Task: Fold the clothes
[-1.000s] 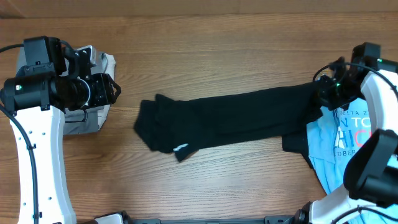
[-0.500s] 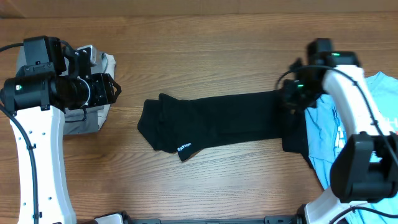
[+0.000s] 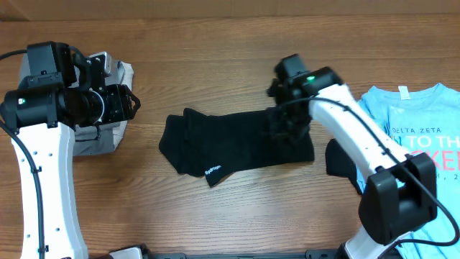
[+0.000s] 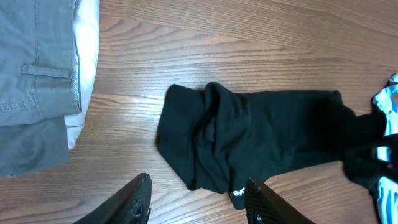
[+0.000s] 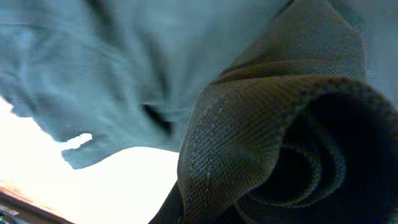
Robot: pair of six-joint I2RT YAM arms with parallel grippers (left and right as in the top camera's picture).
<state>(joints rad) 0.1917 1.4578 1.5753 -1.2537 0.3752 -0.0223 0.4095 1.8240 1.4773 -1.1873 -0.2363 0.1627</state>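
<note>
Black T-shirt (image 3: 230,144): soft matte knit, lying mid-counter as a long, rumpled band running left to right. Left end bunched into rounded, overlapping folds; small white logo mark (image 3: 213,171) on a flap at the lower left corner. Right end gathered under the right hand (image 3: 287,129). A loose dark flap beyond that arm touches the near edge of the light-blue T-shirt (image 3: 413,119).

Right hand: fingers closed tight, pinching the black fabric. From the right wrist, a thick roll of fine-ribbed dark cloth (image 5: 280,143), pressed close to the lens; fingertips themselves hidden.

Left hand (image 4: 198,199): about half open, nothing between the two black fingers, hanging above the bare wood, well apart from the shirt's left end.

Light-blue T-shirt: spread flat at the right edge, white and pink block lettering across the chest, pale neck tag at the collar.

Grey trousers (image 4: 31,81): smooth woven twill, folded into a squarish stack at the left edge, stitched seam showing; white cloth (image 4: 87,56) beneath, peeking out along the side.

Counter (image 3: 237,57): brown wood grain, long streaks running left to right.
</note>
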